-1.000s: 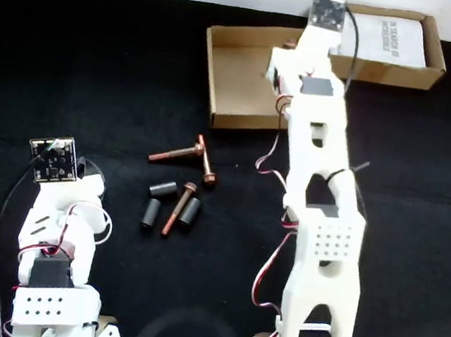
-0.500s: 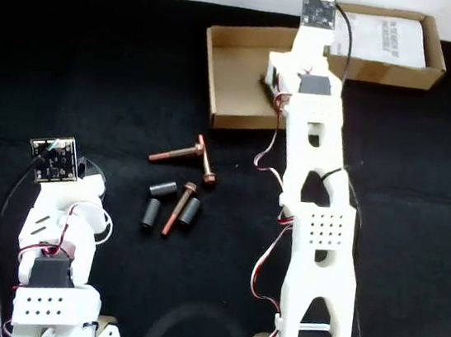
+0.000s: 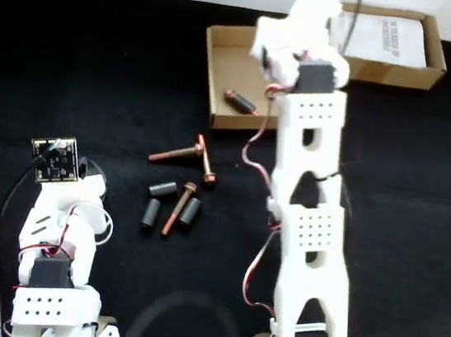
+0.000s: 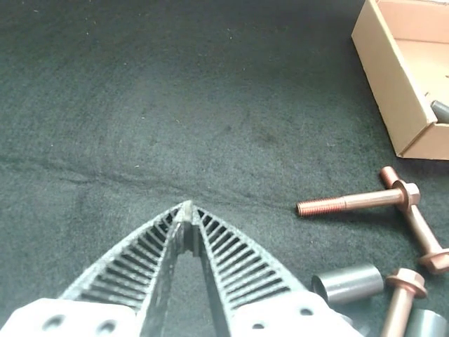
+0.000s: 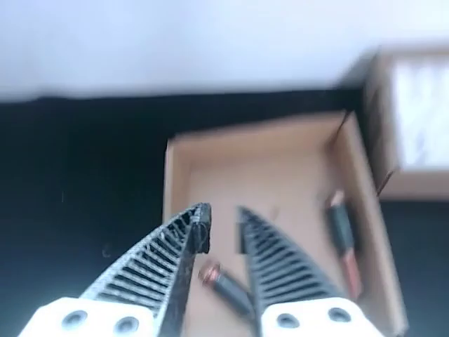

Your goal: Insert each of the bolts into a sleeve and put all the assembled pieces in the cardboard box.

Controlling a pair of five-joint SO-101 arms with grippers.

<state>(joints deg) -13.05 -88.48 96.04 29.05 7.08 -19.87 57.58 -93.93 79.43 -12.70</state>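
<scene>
High: right arm [image 3: 307,146] has lifted back off the cardboard box [image 3: 213,75]. An assembled piece [image 3: 240,102] now lies inside, near-left corner. Three bolts [image 3: 179,206] and three sleeves [image 3: 163,188] are loose on the table, left of the arm.
Right wrist: right gripper [image 5: 224,225] released and empty over that piece; second assembled piece [image 5: 342,235] also in the box.
Left wrist: left gripper [image 4: 186,210] clenched on nothing, near the bolts.
Drop looks done; three pairs left.
</scene>
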